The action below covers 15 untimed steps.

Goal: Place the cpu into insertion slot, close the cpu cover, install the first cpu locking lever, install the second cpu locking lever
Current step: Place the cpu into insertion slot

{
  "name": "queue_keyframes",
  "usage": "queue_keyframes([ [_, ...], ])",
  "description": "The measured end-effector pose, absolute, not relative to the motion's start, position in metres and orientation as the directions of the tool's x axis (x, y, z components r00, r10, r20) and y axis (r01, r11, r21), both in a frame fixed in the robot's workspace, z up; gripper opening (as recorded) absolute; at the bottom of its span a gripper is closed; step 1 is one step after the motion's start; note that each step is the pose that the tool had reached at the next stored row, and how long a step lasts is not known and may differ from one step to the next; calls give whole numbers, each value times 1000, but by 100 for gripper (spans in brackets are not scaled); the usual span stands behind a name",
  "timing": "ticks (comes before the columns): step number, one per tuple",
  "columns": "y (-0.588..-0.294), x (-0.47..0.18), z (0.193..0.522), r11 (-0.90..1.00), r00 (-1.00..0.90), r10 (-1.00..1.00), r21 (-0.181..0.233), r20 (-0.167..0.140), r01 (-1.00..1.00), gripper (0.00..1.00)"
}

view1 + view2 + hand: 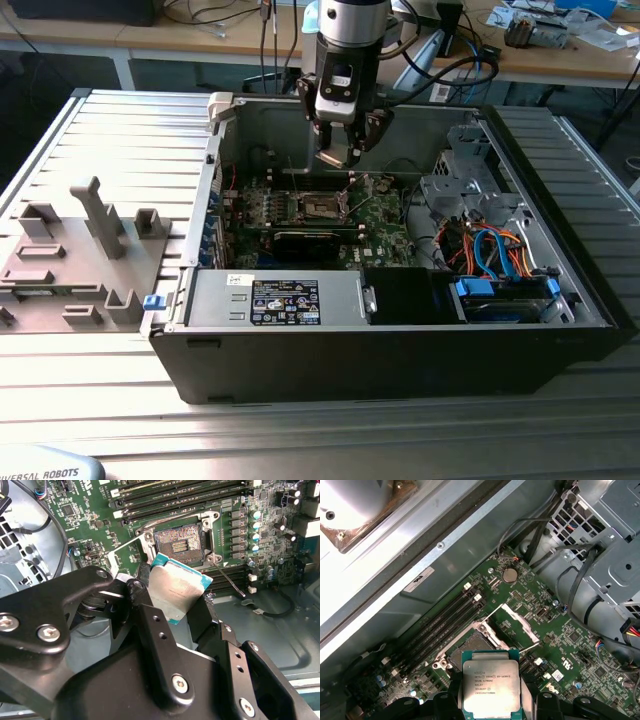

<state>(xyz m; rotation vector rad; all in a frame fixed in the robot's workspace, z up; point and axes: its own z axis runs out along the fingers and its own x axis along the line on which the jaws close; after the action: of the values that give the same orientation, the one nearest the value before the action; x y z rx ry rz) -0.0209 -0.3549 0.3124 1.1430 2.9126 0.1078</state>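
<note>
Step one is in hand. The jaws are clamped on opposite edges of the cpu (175, 592), holding it in the air above the green motherboard (385, 225). In the exterior view the insertion slot (322, 207) lies bare at about seven o'clock from the chip, with the cpu cover (520, 622) swung up beside it. Seating the chip probably calls for squaring it over the recess and setting it down flat.
</note>
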Motion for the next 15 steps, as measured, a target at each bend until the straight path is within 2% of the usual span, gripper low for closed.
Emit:
queue_keyframes([
  [15,-355,-21,312,722,-724,690,68,15,689,54],
])
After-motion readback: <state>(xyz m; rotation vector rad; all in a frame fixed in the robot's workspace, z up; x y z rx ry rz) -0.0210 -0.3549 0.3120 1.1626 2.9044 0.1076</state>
